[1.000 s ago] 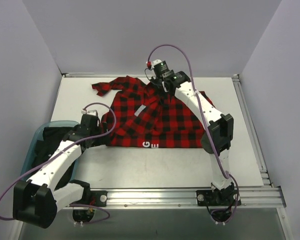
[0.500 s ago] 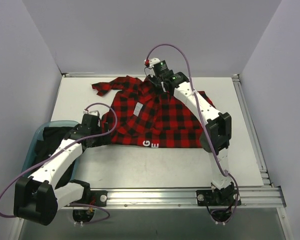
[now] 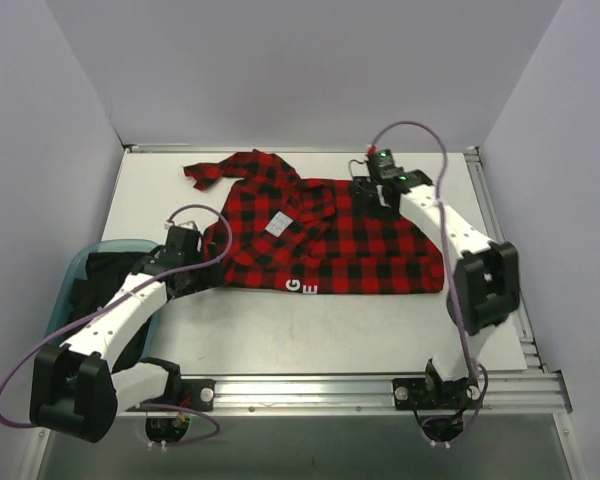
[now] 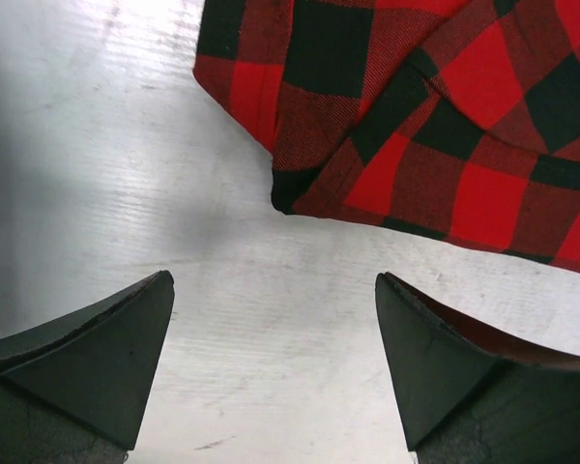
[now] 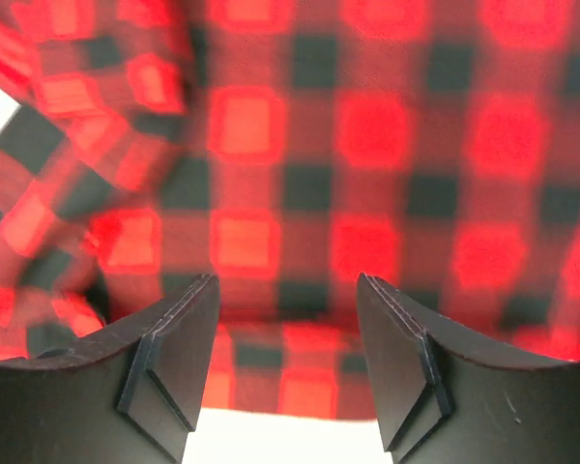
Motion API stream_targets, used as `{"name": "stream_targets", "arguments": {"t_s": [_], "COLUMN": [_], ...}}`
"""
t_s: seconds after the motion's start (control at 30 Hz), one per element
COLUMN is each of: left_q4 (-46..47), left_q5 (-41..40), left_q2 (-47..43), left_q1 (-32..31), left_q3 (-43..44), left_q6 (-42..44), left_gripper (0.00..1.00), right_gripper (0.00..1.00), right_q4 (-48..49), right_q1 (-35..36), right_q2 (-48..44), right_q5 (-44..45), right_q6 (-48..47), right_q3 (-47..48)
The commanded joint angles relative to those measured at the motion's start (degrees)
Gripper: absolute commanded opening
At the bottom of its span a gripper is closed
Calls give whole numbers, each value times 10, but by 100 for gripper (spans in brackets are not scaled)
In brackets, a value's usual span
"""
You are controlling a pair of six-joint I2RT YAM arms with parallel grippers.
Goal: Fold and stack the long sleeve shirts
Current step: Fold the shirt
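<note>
Rightward along the far side of the table (image 3: 310, 330), the right arm has swung from the collar area to about 2 o'clock. The cloth on that side now lies drawn out flatter toward 3 o'clock, while the left arm has barely shifted.

The red-and-black flannel shirt (image 3: 330, 240) is spread over the middle of the table. Its long axis runs 9 to 3 o'clock, its hem is at 6 o'clock, and one sleeve (image 3: 205, 175) trails off toward 11 o'clock. A blue bin (image 3: 75, 275) holding dark cloth sits at 8 o'clock, too dim to identify.

The left tool (image 3: 193, 282) is the one nearer the shirt's near-left corner. In the wrist view that corner (image 4: 300, 193) lies at 12 o'clock from the left tool (image 4: 271, 280), with bare table between them. Its fingers are spread wide and hold nothing.

The right tool (image 3: 368, 192) hangs over the far-right part of the shirt. In its own view the right tool (image 5: 287, 280) is also parted, with only plaid (image 5: 367, 135) beyond it. That view is blurred, so contact with the cloth cannot be judged.

The other sleeve is not visible. Of the white lettering (image 3: 302, 289), only two letters can be read.
</note>
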Motion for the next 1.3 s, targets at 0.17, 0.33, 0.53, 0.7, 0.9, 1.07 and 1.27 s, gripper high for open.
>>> {"name": "stream_targets", "arguments": {"t_s": [0.17,0.33,0.53,0.7,0.9,1.07,1.27], "left_q4": [83,120,169,187,248,278,246], "left_q5": [65,54,39,9,-4,-25,-36], "left_q2": [17,46,81,104,79,28,20], "left_q1": [-7,-17,-35,-51,-51,-49,-34], "left_q3": [-43,-48,-53,-68,-135,-207,-206], "left_q6": [-159,-209,-265,-270,-288,-309,-307], "left_gripper": [90,84,71,59,32,7,0], "right_gripper": [57,55,53,51,48,45,45], "right_q4": [63,98,202,284,381,425,405], "right_q1": [-131,-212,-285,-310,-364,-423,-461], "right_q2": [-291,-379,-392,-362,-309,-271,-263], "right_q5": [-133,-177,-263,-285,-300,-316,-305], "right_q6": [185,209,252,282,301,317,307], "right_q3": [-304,-428,-513,-557,-621,-658,-665]}}
